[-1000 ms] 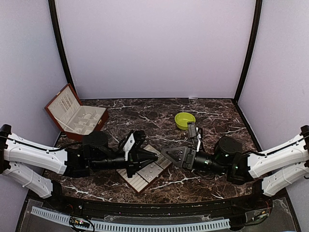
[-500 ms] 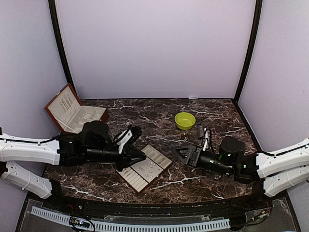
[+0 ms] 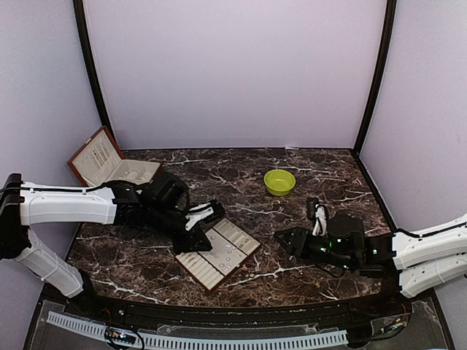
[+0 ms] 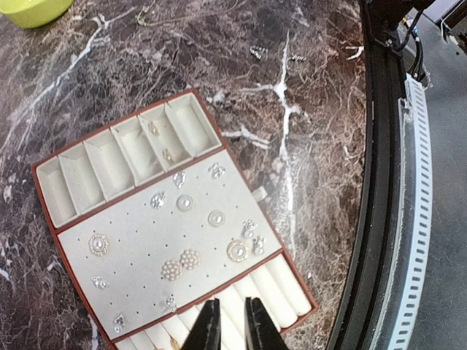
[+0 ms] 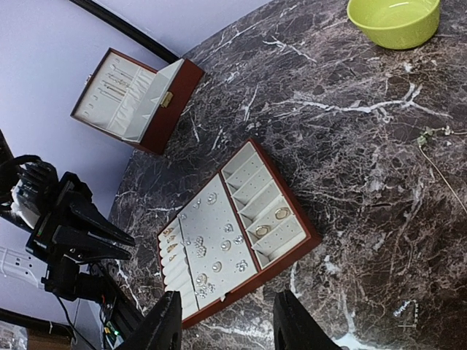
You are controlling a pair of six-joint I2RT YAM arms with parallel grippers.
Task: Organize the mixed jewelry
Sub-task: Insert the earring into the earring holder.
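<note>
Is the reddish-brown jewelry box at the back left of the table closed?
No, the reddish-brown box stands with its lid swung open, showing the cream lining inside.

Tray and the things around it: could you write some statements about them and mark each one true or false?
1. The box is open. True.
2. The bowl stands on the tray. False: it stands on the table, apart from the tray.
3. Studs sit on the tray's middle panel. True.
4. The right gripper holds a chain. False: it is open and empty.
</note>
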